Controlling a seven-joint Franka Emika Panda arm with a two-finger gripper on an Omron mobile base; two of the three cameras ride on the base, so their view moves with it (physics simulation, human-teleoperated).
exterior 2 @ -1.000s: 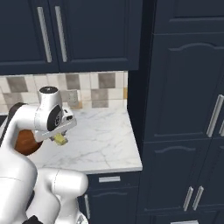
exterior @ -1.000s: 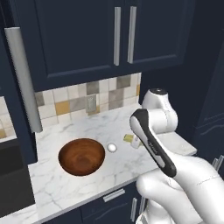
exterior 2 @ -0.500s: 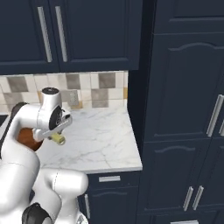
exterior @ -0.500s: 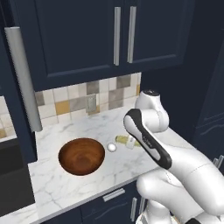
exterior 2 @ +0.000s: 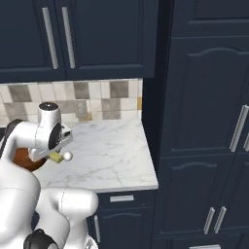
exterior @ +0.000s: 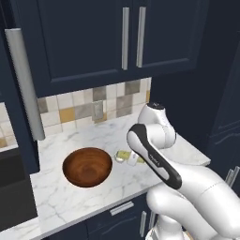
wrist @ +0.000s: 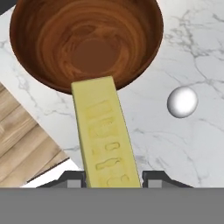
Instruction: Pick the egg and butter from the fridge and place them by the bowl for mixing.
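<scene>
- The desk [exterior: 84, 197] carries the bowl [exterior: 87, 166] as the mixing spot.
- The butter [wrist: 106, 135] is clamped lengthwise in the pincer [wrist: 113, 180], held above the desk, at the bowl's three o'clock.
- The egg [wrist: 182, 102] is already set beside the bowl, at three o'clock of the butter.

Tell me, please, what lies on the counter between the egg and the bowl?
In the hand view, only bare marble countertop separates the egg from the bowl; the butter, held in the fingers, sits off to one side.
</scene>
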